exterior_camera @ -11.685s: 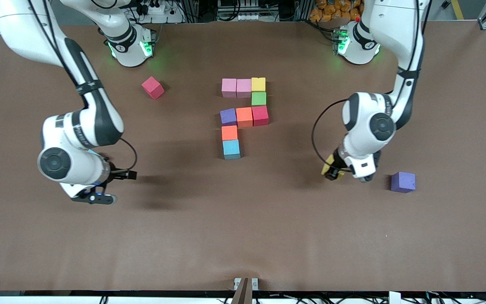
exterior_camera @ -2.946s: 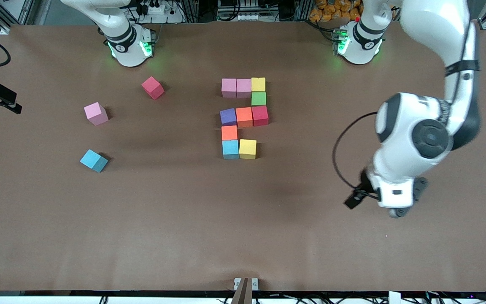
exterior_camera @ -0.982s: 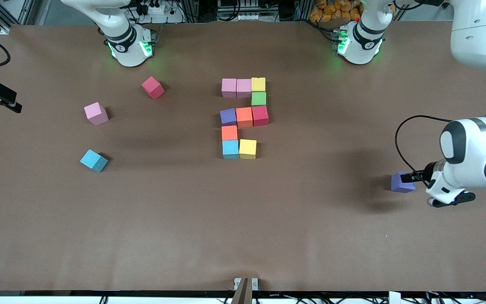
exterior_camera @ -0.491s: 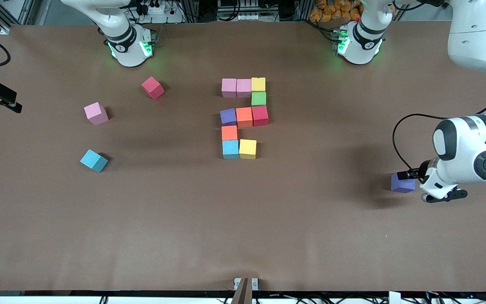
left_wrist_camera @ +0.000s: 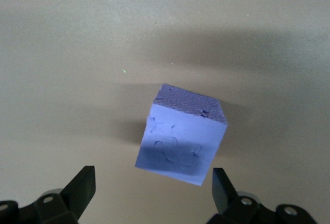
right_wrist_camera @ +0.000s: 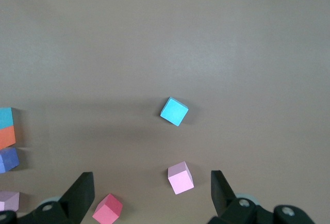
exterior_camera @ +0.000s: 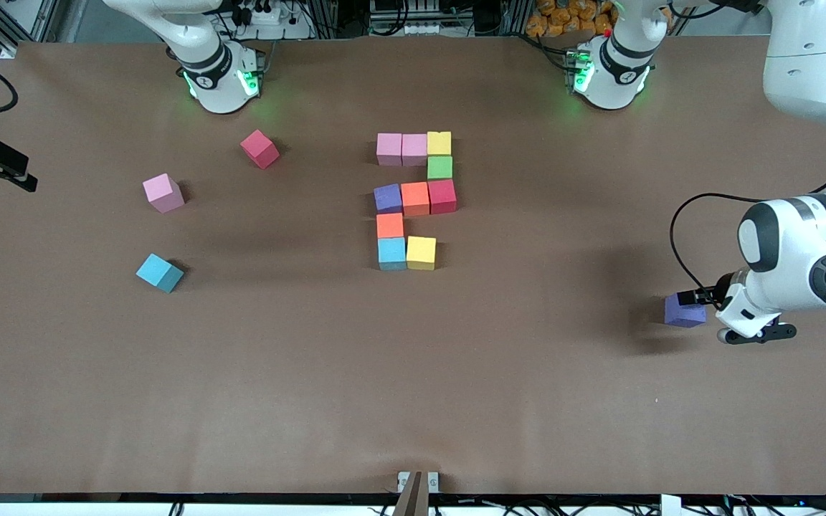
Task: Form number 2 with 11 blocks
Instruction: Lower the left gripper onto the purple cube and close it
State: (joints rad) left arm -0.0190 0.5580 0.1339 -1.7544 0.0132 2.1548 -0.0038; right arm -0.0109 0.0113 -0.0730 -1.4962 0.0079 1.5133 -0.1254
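In the front view the left gripper (exterior_camera: 715, 309) is mostly hidden under its own white wrist, beside the loose purple foam cube (exterior_camera: 683, 311). The right gripper (right_wrist_camera: 152, 190) shows only its finger ends, cut off by the right wrist view's edge.

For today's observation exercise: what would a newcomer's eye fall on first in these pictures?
The nearly finished number 2 of mixed-colour blocks at the table's middle. Next, the left tool, open over the lone purple block toward the left arm's end of the table.
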